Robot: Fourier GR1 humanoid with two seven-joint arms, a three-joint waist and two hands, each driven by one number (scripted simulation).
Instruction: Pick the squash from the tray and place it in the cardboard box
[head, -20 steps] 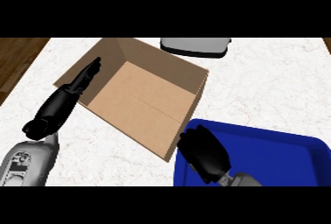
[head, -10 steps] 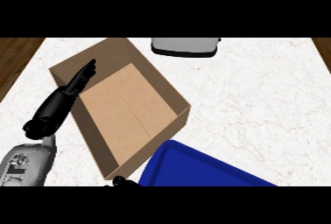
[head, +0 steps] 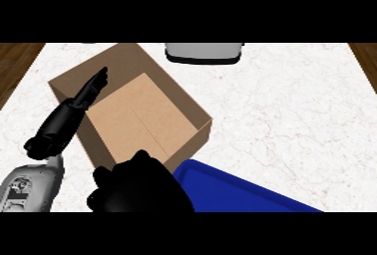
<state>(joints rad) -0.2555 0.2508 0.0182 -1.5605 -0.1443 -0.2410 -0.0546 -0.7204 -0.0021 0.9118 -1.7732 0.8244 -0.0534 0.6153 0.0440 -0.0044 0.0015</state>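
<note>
The open cardboard box [head: 140, 119] lies on the white marble counter [head: 294, 114], and I see nothing inside it. A corner of the blue tray [head: 228, 191] shows at the bottom, right of centre. The squash shows nowhere. My right hand [head: 140, 187] is a dark mass at the bottom centre, in front of the box's near corner and against the tray's left edge; what it may hold is hidden. My left hand [head: 70, 117] lies along the box's left wall, open, with straight fingers pointing up and away.
A grey appliance [head: 204, 52] stands at the counter's far edge, just behind the box. Brown wood [head: 15, 64] borders the counter on the left and the far right. Bare marble stretches to the right of the box.
My right hand has left the tray and moved left, up to the box's near corner. The view has shifted, so box and tray sit differently. The left hand holds its pose.
</note>
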